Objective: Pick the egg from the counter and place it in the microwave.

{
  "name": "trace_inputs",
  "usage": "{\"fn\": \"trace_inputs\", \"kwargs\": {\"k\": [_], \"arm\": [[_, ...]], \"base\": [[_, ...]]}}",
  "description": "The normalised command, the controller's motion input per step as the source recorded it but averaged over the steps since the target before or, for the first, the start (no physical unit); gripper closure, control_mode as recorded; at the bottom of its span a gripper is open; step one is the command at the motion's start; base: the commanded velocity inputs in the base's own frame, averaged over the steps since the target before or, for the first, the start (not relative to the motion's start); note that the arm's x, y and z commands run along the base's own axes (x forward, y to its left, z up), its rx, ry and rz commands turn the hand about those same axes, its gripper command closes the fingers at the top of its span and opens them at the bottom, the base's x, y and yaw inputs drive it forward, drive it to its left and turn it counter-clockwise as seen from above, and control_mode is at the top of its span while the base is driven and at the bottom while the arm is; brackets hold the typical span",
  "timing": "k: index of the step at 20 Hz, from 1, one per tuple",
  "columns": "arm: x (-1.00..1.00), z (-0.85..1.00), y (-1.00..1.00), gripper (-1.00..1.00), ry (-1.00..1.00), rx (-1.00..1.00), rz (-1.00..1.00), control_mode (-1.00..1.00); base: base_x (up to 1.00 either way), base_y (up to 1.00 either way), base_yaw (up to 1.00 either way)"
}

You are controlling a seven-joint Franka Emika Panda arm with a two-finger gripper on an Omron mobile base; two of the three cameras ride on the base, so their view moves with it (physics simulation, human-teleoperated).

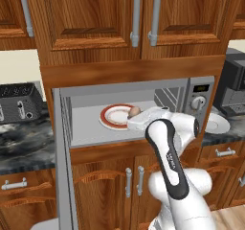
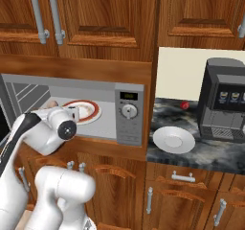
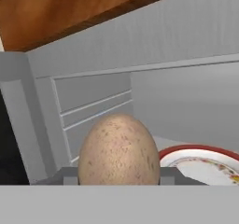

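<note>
Pincer (image 3: 119,183) clamps the egg (image 3: 118,149) in front of the open microwave (image 1: 119,97); placing step (plate (image 3: 205,164) beside), lower, release.

In the hand view the egg (image 3: 118,149) stands between the jaws, and its lower end is cut off together with the fingertips, so the contact with the pads cannot be seen. Beyond the jaws to one side, the red-rimmed plate (image 3: 205,161) is cut by the picture's edge. In the left base view the arm covers the gripper (image 1: 142,118), and only the top of the egg (image 1: 134,110) peeks out past it; the jaws' spread cannot be told there.
</note>
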Motion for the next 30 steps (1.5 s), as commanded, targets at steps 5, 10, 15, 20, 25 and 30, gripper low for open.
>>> {"fn": "trace_inputs", "kwargs": {"k": [5, 10, 15, 20, 25, 30], "arm": [[0.12, -0.46, 0.44, 1.0, -0.1, 0.0, -0.3, -1.0], [0.4, -0.23, 0.03, 1.0, -0.06, 0.0, -0.21, -1.0], [0.36, -0.16, -0.07, 1.0, 0.0, 0.0, -0.15, -1.0], [0.31, -0.11, -0.2, 1.0, 0.02, 0.0, -0.1, -1.0], [0.16, -0.04, -0.42, 1.0, 0.01, 0.0, -0.03, -1.0], [0.14, -0.21, -0.32, 1.0, 0.0, 0.0, 0.0, -1.0]], "base": [[0.0, 0.0, 0.0], [0.0, 0.0, 0.0], [0.0, 0.0, 0.0], [0.0, 0.0, 0.0], [0.0, 0.0, 0.0], [0.0, 0.0, 0.0]]}}
